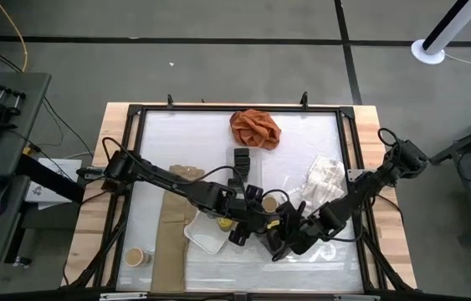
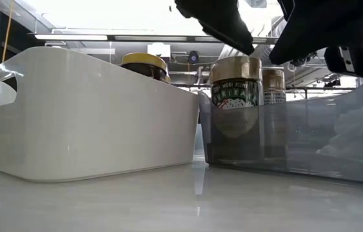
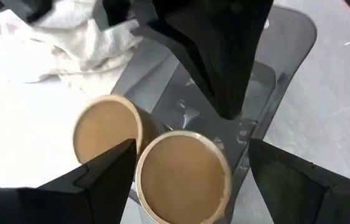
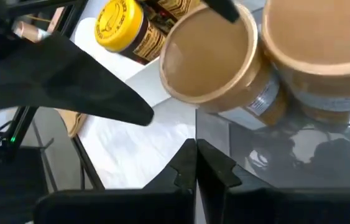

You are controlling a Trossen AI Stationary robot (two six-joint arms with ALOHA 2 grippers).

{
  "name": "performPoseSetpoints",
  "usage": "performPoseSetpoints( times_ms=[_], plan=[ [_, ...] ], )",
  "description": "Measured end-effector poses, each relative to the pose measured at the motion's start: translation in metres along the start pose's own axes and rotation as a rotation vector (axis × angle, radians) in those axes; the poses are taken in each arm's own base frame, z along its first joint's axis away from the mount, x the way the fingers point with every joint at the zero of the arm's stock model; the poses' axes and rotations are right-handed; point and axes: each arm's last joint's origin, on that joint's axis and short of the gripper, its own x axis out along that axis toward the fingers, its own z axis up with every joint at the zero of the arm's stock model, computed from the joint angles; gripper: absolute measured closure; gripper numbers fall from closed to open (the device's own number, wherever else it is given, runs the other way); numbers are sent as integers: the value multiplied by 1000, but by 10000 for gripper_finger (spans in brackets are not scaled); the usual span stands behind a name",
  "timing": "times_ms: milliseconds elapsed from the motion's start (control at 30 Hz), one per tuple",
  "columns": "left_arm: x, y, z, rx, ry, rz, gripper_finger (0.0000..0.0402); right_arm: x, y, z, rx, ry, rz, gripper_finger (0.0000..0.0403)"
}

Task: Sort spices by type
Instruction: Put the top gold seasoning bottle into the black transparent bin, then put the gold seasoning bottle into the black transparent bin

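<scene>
Two tan-lidded jars (image 3: 184, 177) stand side by side in the grey tray (image 3: 286, 56); the nearer one sits between the spread fingers of the open left hand (image 3: 190, 180). Just beside them, the right hand (image 4: 195, 165) hovers shut, empty.

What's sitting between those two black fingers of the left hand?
In the left wrist view, a tan-lidded jar stands between the open left hand's fingers, inside the grey tray; a second tan-lidded jar stands beside it.
</scene>
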Motion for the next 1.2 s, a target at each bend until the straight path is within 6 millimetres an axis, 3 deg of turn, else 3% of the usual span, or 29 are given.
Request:
performPoseSetpoints(
  times_ms=[167, 300, 500, 633, 800, 967, 1067, 1200],
  plan=[
    [-14, 8, 8, 46, 37, 1, 108, -1, 0, -1, -8, 23, 3, 402],
    [-37, 19, 5, 41, 189, 27, 108, -8, 2, -2, -51, 38, 22, 403],
    [-101, 25, -5, -218, 213, -4, 108, -21, 0, 2, -112, 12, -1, 403],
    [-151, -8, -19, -360, 145, -16, 108, -21, -2, 7, -142, -2, -24, 403],
    [-202, -72, -57, -516, 189, -67, 108, -19, -3, 11, -186, 9, -32, 403],
    [-227, -138, -99, -447, 420, -171, 108, -18, -4, 12, -213, 5, -40, 403],
    [-231, -166, -119, -381, 531, -203, 108, -18, -4, 13, -229, 1, -44, 403],
    [-234, -190, -131, -274, 586, -267, 108, -19, -6, 13, -240, 2, -64, 403]
  ],
)
